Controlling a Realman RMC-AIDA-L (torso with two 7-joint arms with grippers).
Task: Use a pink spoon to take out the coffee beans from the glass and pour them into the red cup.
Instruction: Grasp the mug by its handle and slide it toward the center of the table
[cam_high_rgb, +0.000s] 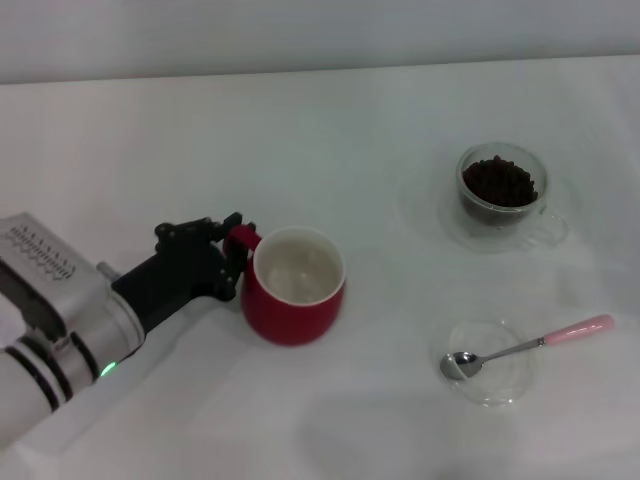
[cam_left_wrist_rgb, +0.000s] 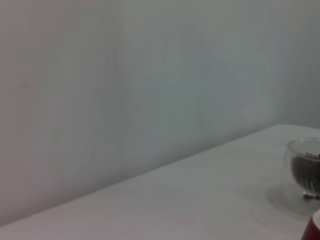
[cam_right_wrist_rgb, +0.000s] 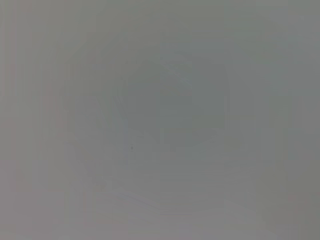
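Note:
The red cup (cam_high_rgb: 292, 300) stands upright left of centre on the white table, its white inside showing nothing in it. My left gripper (cam_high_rgb: 237, 246) reaches in from the left and is shut on the cup's loop handle (cam_high_rgb: 243, 237). At the back right stands the glass (cam_high_rgb: 500, 190), filled with coffee beans (cam_high_rgb: 498, 182). The pink spoon (cam_high_rgb: 540, 342) lies at the front right, its metal bowl resting in a shallow clear dish (cam_high_rgb: 490, 368) and its pink handle pointing right. In the left wrist view the glass (cam_left_wrist_rgb: 305, 167) and a sliver of the red cup (cam_left_wrist_rgb: 315, 230) show. My right gripper is out of view.
A clear saucer (cam_high_rgb: 560, 228) lies under the glass. A white cloth covers the table (cam_high_rgb: 350, 130), and a pale wall runs along its far edge. The right wrist view shows only a blank grey field.

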